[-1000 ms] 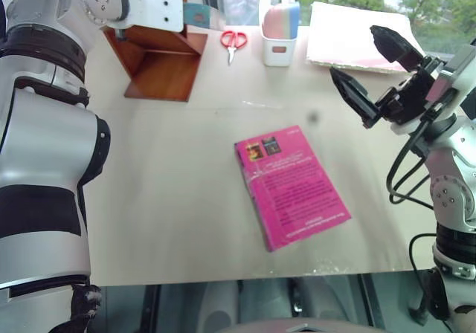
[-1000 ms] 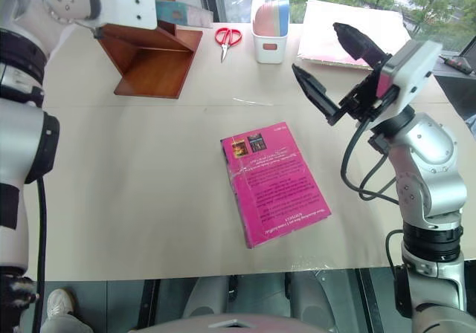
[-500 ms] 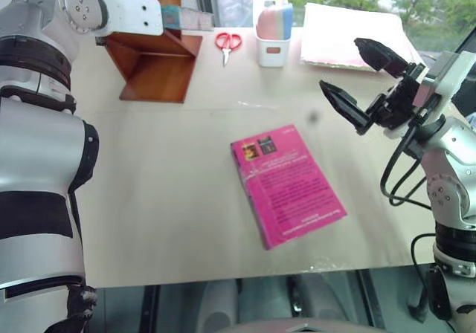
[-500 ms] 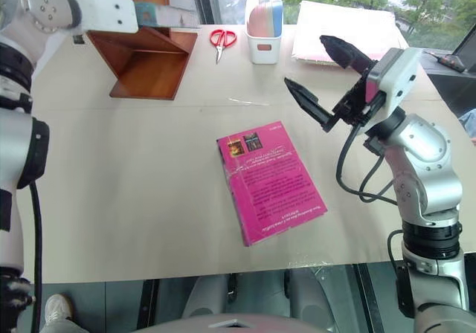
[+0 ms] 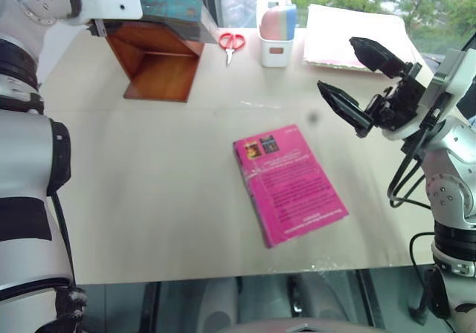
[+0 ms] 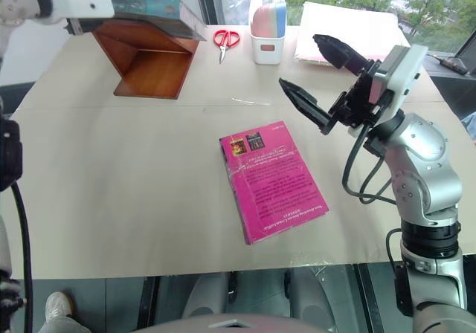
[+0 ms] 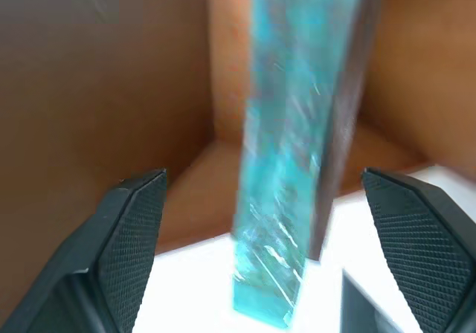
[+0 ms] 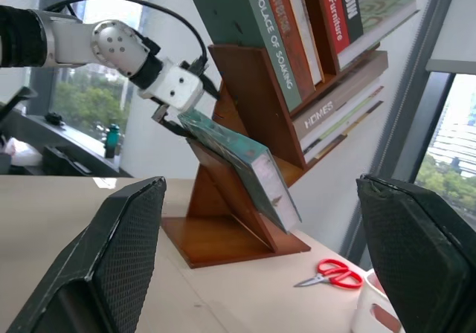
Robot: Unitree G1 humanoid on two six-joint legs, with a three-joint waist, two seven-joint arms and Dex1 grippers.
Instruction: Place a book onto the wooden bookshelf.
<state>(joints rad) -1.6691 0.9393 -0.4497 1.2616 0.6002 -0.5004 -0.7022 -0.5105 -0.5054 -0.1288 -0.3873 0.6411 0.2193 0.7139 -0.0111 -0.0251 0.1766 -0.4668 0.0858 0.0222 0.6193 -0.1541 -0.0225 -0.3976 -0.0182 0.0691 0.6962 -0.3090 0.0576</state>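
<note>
Resting on one bookshelf (image 8: 223, 221), one teal book (image 8: 238, 166).

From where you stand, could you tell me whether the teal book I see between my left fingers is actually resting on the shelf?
Observer: Yes. The book lies along a slanted lower board of the wooden bookshelf, with its lower end jutting past that board.
Operator: Thank you. Is anything else stored on that shelf?
Observer: Several other books lean on the boards above it.
Operator: And where is my other arm?
Observer: The right gripper is open, above the table, beside a pink book lying flat.
</note>
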